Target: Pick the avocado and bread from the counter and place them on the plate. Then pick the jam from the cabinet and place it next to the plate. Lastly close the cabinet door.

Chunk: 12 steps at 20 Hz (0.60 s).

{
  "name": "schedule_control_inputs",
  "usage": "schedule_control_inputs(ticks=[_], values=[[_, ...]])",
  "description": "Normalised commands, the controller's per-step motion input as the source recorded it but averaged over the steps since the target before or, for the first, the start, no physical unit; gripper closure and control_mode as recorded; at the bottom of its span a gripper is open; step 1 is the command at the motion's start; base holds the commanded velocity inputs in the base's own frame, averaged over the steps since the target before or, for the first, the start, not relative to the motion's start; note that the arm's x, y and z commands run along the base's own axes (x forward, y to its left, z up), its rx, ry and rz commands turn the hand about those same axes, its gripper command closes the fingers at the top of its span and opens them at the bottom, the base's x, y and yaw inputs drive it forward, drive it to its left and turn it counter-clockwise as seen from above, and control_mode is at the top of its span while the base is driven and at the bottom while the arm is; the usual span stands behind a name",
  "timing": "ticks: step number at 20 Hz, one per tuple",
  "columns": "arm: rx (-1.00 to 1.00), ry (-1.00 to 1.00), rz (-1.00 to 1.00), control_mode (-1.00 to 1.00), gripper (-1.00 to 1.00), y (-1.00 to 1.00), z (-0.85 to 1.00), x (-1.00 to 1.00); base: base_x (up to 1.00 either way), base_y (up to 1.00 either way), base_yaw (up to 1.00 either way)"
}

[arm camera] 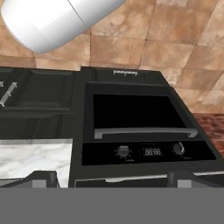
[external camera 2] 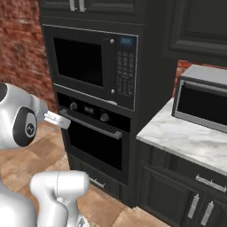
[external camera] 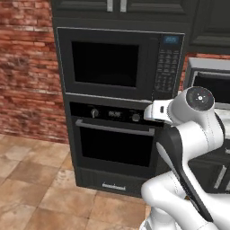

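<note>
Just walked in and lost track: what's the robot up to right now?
Nothing is being handled. The arm is folded up in front of the built-in oven and microwave, its jaws open and empty. A stretch of marble counter with a toaster oven lies to the right.

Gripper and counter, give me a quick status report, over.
Gripper open, holding nothing. Facing the oven. Counter off to the side, bare marble beside the toaster oven. No task items in sight.

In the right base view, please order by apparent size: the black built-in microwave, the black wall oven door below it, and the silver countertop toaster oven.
Largest to smallest:
1. Black built-in microwave
2. Black wall oven door
3. Silver countertop toaster oven, cut off by the frame's edge, so unsure.
</note>
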Motion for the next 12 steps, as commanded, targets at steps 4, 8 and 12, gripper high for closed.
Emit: schedule_control_inputs(ticks=[4, 8, 12], values=[[0.00, 0.00, 0.00, 1.00, -1.00, 0.00, 0.00, 0.00, 0.00, 0.00, -0.26], [0.00, 0.00, 0.00, 1.00, -1.00, 0.00, 0.00, 0.00, 0.00, 0.00, -0.23], [0.00, 0.00, 0.00, 1.00, -1.00, 0.00, 0.00, 0.00, 0.00, 0.00, -0.18]])
